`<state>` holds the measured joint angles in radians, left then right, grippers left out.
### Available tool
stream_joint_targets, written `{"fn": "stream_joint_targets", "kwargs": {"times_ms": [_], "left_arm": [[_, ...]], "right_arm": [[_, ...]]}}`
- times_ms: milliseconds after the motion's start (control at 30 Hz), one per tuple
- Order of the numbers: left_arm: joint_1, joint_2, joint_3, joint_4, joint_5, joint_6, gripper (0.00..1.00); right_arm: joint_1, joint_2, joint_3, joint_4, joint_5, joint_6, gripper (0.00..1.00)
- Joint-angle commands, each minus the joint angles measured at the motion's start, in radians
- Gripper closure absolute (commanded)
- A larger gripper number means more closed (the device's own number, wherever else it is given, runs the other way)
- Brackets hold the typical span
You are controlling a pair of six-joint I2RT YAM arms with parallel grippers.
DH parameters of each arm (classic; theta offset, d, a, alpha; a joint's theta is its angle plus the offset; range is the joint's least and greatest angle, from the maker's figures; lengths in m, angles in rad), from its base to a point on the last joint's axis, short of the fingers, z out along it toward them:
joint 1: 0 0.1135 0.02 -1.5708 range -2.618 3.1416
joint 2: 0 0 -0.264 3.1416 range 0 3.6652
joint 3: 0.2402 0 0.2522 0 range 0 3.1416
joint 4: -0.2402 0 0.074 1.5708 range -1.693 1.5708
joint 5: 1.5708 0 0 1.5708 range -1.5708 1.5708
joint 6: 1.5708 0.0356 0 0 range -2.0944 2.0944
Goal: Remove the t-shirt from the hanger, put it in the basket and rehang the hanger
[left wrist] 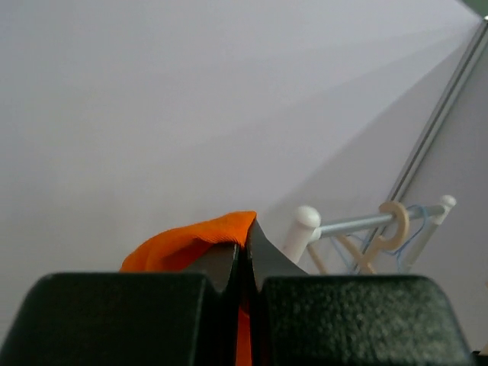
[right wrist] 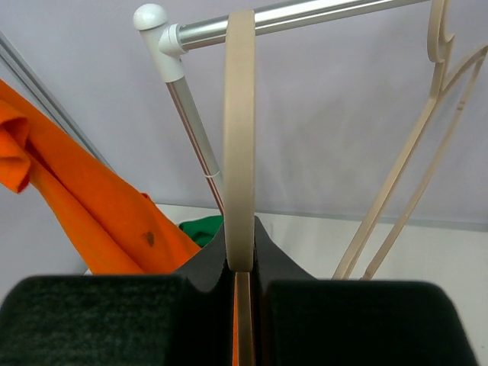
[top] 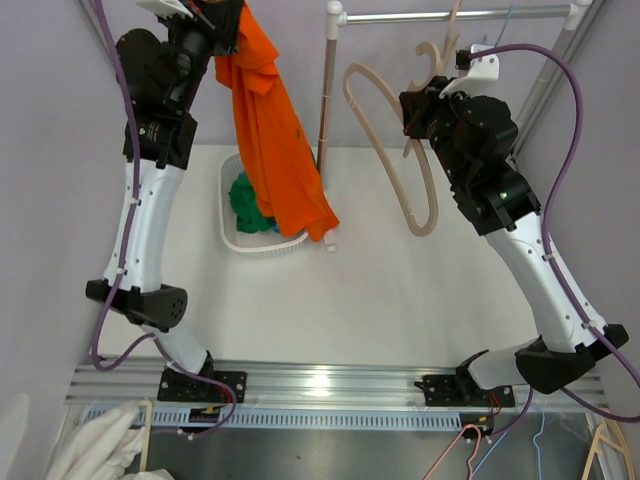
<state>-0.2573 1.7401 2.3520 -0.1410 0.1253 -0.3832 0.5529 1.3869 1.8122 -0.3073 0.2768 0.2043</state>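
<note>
Near edge: metal rail (top: 330,385) carrying both arms. Mid-table: white basket (top: 232,238), green cloth (top: 247,200) inside. Above it hangs the orange t-shirt (top: 275,130), top pinched in the left gripper (left wrist: 244,244), jaws closed tight on the fabric. Right gripper (right wrist: 240,255) is clamped on the bare beige hanger (right wrist: 239,152), apart from the shirt. Rack rod (right wrist: 305,15) behind. Removal looks done; likely only setting down is left.
</note>
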Motion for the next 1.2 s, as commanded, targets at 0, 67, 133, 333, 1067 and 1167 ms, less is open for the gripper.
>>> {"fn": "stream_joint_targets", "kwargs": {"times_ms": [0, 67, 133, 333, 1067, 1167], "left_arm": [[0.003, -0.109, -0.159, 0.132, -0.073, 0.055, 0.99], [0.010, -0.131, -0.312, 0.133, -0.117, 0.095, 0.99], [0.023, -0.129, -0.402, 0.112, -0.214, 0.102, 0.99], [0.024, 0.102, -0.330, -0.260, -0.280, 0.066, 0.99], [0.012, 0.466, -0.400, -0.821, -0.047, 0.003, 0.89], [0.012, 0.421, -0.463, -0.804, -0.104, 0.000, 0.80]], "right_arm": [[-0.019, 0.006, -0.008, 0.129, -0.056, -0.023, 1.00], [-0.027, 0.027, 0.007, 0.148, -0.056, -0.037, 1.00], [-0.033, 0.044, 0.024, 0.154, -0.054, -0.042, 1.00], [-0.051, 0.119, 0.136, 0.113, -0.077, -0.042, 1.00], [-0.084, 0.178, 0.154, 0.076, -0.048, -0.065, 1.00], [-0.102, 0.195, 0.174, 0.089, -0.048, -0.069, 1.00]]}}
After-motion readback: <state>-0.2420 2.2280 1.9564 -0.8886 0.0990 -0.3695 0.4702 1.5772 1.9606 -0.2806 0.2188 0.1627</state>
